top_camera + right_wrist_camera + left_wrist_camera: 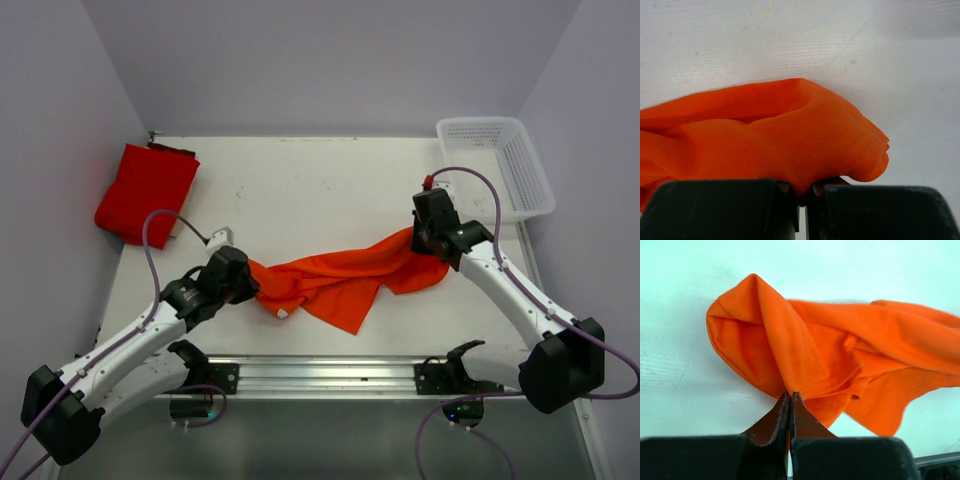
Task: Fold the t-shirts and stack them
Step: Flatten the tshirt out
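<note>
In the top view, the orange t-shirt point(335, 282) is seen drawn out between the two sets of jaws, with its middle resting on the table point(300, 190). Its left end is pinched by the left gripper point(250, 275), whose jaws are closed on the cloth. Its right end is held in the same way by the right gripper point(422, 238). A loose flap is draped toward the near edge, between the two grippers. The red t-shirt point(147, 190) is laid folded at the far left corner, well beyond the left jaws and apart from the orange one. A white mesh basket point(528, 185) is set at the far right corner, beyond the right jaws and untouched by them.

In the left wrist view, the jaws of the left gripper point(790, 396) are pressed together, with a bunched point of the orange t-shirt point(840, 345) clamped at the tips. A rolled fold is raised ahead of the tips and to their left. The bulk is spread ahead and to their right over the table point(675, 385).

In the right wrist view, the right gripper point(802, 195) is clamped on an edge of the orange t-shirt point(790, 135), and only a thin slit is visible between the fingers. The cloth is heaped directly ahead of the jaws and trails to their left. Bare table point(800, 35) is seen beyond it.
</note>
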Action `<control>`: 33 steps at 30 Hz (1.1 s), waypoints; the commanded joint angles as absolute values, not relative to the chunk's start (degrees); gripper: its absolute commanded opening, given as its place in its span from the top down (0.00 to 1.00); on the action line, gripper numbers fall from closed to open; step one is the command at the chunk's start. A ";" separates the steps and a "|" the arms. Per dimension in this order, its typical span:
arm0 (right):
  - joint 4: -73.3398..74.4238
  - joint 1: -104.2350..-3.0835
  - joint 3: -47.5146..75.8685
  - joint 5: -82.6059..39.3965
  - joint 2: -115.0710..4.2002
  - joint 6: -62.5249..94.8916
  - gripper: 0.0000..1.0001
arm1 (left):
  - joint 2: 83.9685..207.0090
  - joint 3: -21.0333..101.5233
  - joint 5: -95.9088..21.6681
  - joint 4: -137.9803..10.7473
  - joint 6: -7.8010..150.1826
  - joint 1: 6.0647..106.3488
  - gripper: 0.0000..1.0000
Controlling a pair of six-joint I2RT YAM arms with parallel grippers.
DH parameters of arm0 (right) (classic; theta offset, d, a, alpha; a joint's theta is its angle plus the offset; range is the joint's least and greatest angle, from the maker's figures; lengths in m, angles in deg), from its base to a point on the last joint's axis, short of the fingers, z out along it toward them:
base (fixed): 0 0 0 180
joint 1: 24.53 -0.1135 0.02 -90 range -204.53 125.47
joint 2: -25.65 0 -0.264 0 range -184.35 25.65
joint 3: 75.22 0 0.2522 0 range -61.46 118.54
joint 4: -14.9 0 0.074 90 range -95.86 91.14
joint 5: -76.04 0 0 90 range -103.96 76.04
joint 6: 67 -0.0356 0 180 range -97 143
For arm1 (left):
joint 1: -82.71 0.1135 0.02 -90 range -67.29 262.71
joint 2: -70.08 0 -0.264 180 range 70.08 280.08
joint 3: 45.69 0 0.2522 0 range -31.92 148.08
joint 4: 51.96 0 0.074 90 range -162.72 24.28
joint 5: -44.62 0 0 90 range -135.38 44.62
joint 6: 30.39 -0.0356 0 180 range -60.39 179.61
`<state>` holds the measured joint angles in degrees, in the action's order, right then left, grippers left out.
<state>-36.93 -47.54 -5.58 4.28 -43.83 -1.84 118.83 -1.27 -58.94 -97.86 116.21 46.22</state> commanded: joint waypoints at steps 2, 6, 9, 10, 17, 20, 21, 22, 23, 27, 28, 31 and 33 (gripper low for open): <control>-35.34 -47.47 -5.38 3.35 -44.75 -0.82 1.00 | 117.10 6.91 -62.34 -101.66 112.44 46.32 1.00; -35.43 -47.47 -5.38 3.61 -45.19 -0.82 1.00 | 117.37 12.53 -66.64 -106.31 110.85 46.32 0.96; -35.69 -47.47 -5.47 3.53 -45.28 -0.82 1.00 | 117.02 15.53 -68.93 -108.52 109.97 46.32 0.90; -35.69 -47.47 -5.47 3.61 -45.28 -0.73 1.00 | 116.76 16.06 -69.28 -108.78 109.62 46.23 0.88; -35.60 -47.47 -5.38 3.44 -45.63 -0.82 1.00 | 116.49 10.72 -68.41 -106.68 110.76 46.23 0.62; -35.69 -47.47 -5.38 3.44 -45.37 -0.73 1.00 | 117.80 7.90 -66.75 -104.66 111.82 46.23 0.62; -35.69 -47.47 -5.38 3.26 -45.37 -0.73 1.00 | 117.89 7.46 -66.48 -104.31 111.99 46.23 0.62; -35.60 -47.47 -5.47 3.26 -45.37 -0.73 1.00 | 118.07 7.02 -66.30 -104.13 112.52 46.23 0.62; -35.60 -47.47 -5.47 3.18 -45.46 -0.73 1.00 | 118.16 6.05 -66.39 -103.95 112.87 46.23 0.61; -35.60 -47.47 -5.38 3.17 -46.16 -0.82 1.00 | 119.47 3.15 -66.65 -103.08 114.54 46.32 0.48; -35.60 -47.47 -5.30 3.09 -46.25 -0.91 1.00 | 119.91 2.54 -66.83 -102.90 114.63 46.23 0.45; -35.51 -47.47 -5.47 3.09 -46.60 -0.91 1.00 | 122.63 -0.72 -66.65 -100.97 115.16 46.32 0.35; -35.60 -47.47 -5.38 3.17 -46.69 -0.91 1.00 | 124.57 -2.13 -65.86 -99.83 115.33 46.32 0.34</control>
<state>-36.90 -47.54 -5.58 3.77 -46.52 -1.49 122.79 -0.33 -66.29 -103.39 114.07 46.22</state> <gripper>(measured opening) 0.026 0.653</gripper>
